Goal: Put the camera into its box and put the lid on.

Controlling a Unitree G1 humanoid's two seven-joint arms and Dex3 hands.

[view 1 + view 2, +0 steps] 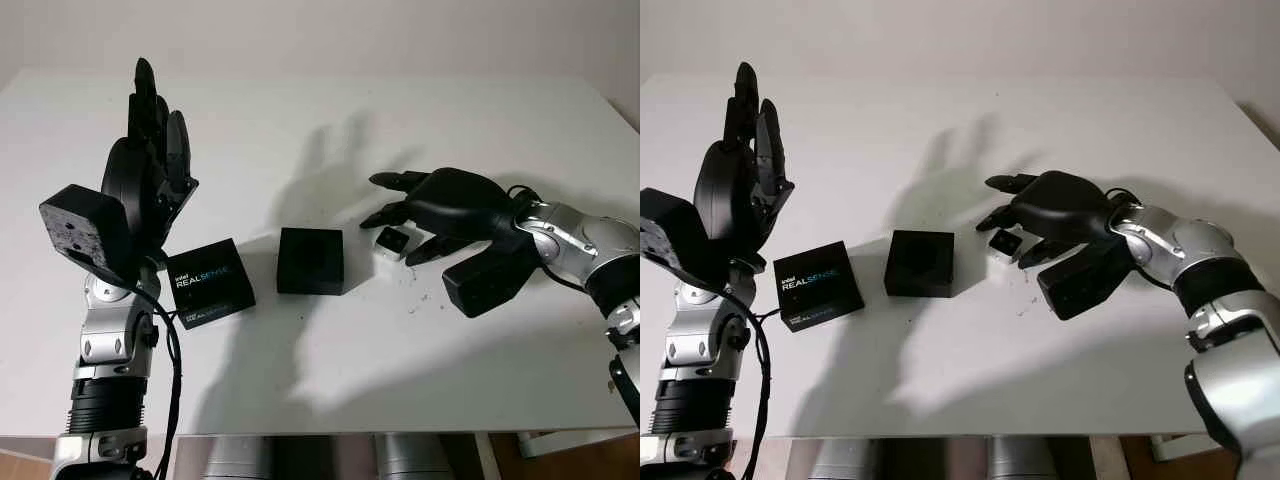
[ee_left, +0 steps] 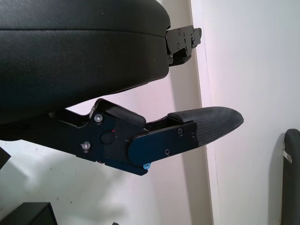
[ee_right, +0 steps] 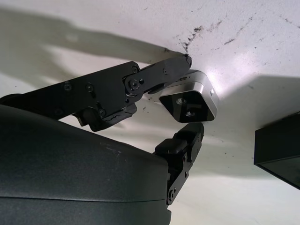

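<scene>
My worry is the grip. I'm bringing the right robot hand around the camera, and in the right wrist view one finger lies along its top edge while another sits just under it, so I judge contact is partial at best and not yet a firm clamp. Closing from here could squirt the small, smooth-sided camera across the desk or tip it.

Taking the open box as my landmark: the camera lies on the desk just to its right, apart from it, under the right robot hand's fingers. The lid, printed side up, sits just left of the box, tilted. Farther left, the left robot hand is raised, open and holding nothing.
</scene>
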